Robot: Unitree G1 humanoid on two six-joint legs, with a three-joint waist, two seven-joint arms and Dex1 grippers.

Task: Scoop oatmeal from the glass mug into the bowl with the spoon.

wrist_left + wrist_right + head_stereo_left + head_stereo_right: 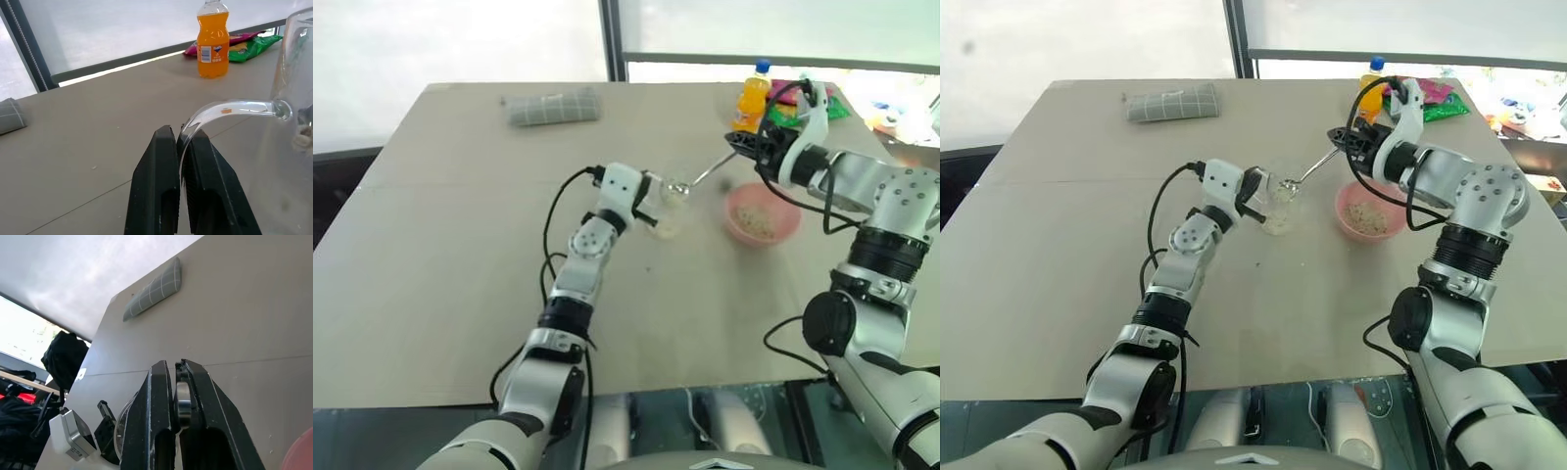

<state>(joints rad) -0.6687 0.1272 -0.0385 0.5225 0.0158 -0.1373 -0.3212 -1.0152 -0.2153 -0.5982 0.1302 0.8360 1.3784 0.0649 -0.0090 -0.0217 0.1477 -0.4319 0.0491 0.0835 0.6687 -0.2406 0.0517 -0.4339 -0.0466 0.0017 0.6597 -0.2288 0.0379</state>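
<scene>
Mid-table, spoon (700, 179) over glass mug (668, 208), bowl (762, 215) beside.

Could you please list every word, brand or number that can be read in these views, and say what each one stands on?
"Fanta": on the orange label of the orange drink bottle at the far side of the table.
White panel beside the logo on that label: print too small to read.
Snack packets behind the bottle: printing too blurred to read.
</scene>
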